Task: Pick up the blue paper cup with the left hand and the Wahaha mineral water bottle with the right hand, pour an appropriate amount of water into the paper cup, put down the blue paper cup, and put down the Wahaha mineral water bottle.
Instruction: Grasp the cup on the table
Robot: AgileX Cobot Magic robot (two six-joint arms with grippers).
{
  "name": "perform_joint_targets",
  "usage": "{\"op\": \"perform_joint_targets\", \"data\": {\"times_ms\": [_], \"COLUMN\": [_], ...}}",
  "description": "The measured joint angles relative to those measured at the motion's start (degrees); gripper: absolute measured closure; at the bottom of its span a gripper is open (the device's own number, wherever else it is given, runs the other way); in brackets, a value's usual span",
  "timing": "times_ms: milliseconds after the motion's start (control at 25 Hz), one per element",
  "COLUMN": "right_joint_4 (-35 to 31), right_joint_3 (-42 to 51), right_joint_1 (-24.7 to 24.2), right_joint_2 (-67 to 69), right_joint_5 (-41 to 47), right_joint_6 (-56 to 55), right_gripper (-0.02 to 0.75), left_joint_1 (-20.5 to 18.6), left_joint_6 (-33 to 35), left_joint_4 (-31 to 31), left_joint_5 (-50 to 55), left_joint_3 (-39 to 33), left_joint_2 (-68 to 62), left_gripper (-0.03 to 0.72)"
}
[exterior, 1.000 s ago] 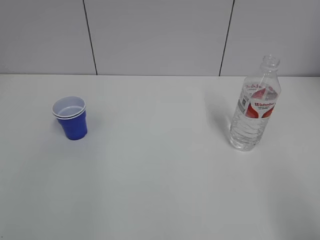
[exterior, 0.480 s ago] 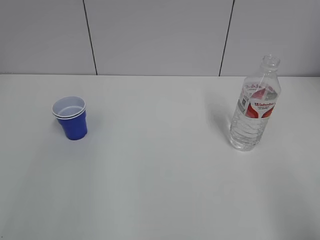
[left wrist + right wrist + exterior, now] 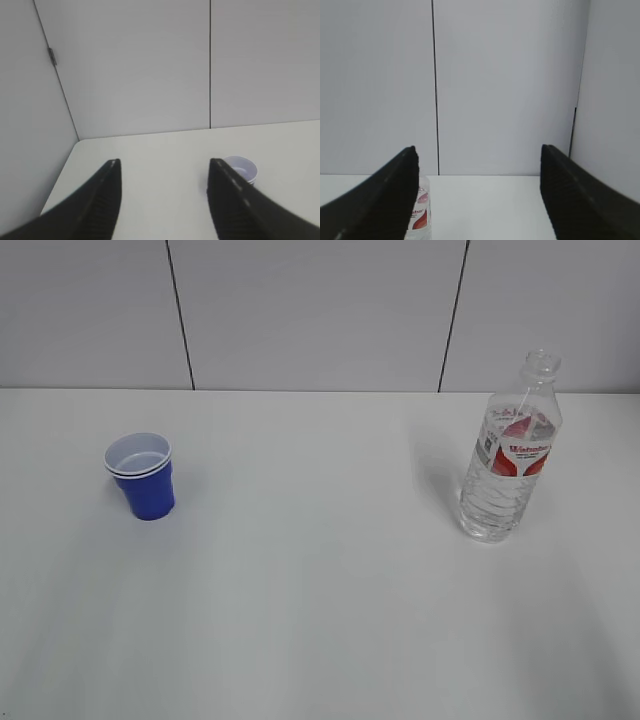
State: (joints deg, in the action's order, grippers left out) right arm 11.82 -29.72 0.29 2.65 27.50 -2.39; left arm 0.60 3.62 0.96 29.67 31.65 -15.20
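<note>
The blue paper cup (image 3: 142,476) stands upright on the left of the white table (image 3: 320,580). The Wahaha mineral water bottle (image 3: 508,453) stands upright on the right, capless. Neither arm shows in the exterior view. In the left wrist view my left gripper (image 3: 164,167) is open and empty, and the cup (image 3: 241,169) sits just beyond its right finger (image 3: 227,195). In the right wrist view my right gripper (image 3: 477,152) is open and empty, and the bottle (image 3: 421,212) is partly hidden behind its left finger (image 3: 390,195).
A grey panelled wall (image 3: 320,310) with dark seams runs behind the table. The left wrist view shows the table's far left corner (image 3: 80,141) against a side wall. A side wall (image 3: 615,90) closes the right.
</note>
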Motion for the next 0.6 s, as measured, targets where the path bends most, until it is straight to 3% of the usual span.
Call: {"op": "perform_joint_targets", "data": {"times_ms": [160, 240, 600], "right_joint_4": [0.00, 0.00, 2.08], "right_joint_3": [0.00, 0.00, 0.00], "right_joint_1": [0.00, 0.00, 0.00], "right_joint_2": [4.97, 7.12, 17.93], "right_joint_5": [-4.54, -6.08, -21.72], "right_joint_6": [0.00, 0.00, 0.00], "right_gripper": [0.170, 0.170, 0.170], "left_joint_1": [0.00, 0.00, 0.00], "left_joint_6": [0.00, 0.00, 0.00], "left_joint_4": [0.00, -0.03, 5.17], "left_joint_5": [-4.95, -8.18, -24.87], "left_joint_3": [0.00, 0.00, -1.36], "left_joint_2": [-6.11, -9.30, -24.48], "left_gripper": [0.129, 0.102, 0.125]}}
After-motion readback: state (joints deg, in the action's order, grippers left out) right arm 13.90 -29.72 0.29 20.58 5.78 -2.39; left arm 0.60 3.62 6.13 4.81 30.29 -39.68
